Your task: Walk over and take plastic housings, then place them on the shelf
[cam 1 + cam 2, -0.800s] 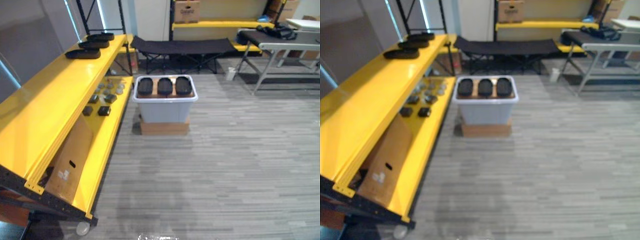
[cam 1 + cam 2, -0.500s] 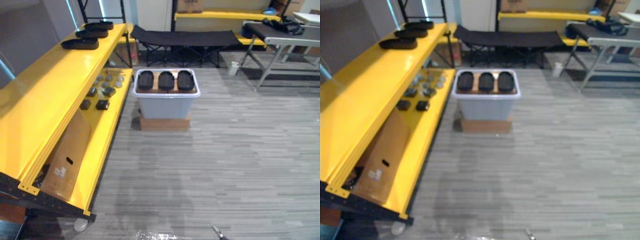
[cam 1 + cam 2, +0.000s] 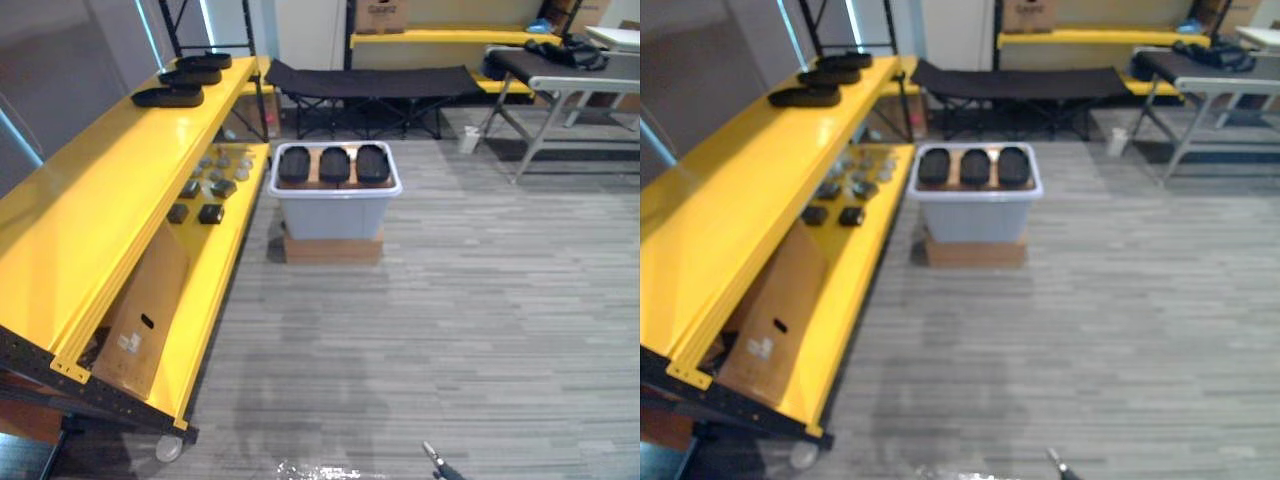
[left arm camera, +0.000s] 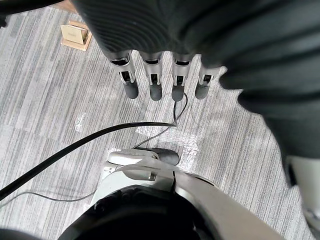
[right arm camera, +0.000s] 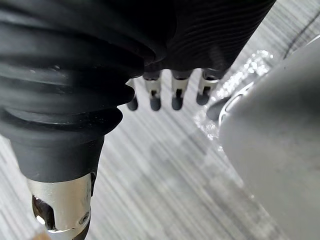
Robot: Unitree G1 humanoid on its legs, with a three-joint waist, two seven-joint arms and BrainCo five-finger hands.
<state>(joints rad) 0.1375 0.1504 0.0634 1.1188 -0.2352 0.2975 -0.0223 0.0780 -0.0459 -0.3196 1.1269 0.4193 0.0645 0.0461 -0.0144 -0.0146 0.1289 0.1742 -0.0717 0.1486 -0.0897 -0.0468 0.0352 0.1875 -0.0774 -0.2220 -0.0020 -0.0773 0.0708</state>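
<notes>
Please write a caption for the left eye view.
Three black housings lie in a grey bin beside the yellow shelf.

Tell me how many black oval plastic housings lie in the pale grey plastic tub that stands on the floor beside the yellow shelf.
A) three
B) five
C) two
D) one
A: three black oval plastic housings lie side by side in a row across the top of the pale grey plastic tub.

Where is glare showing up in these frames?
Left eye view: pale sheen along the top of the yellow shelf, and a bright glossy patch on the floor at the bottom edge. Left wrist view: a shiny floor patch past the fingers. Right wrist view: sparkling glints on the floor.
</notes>
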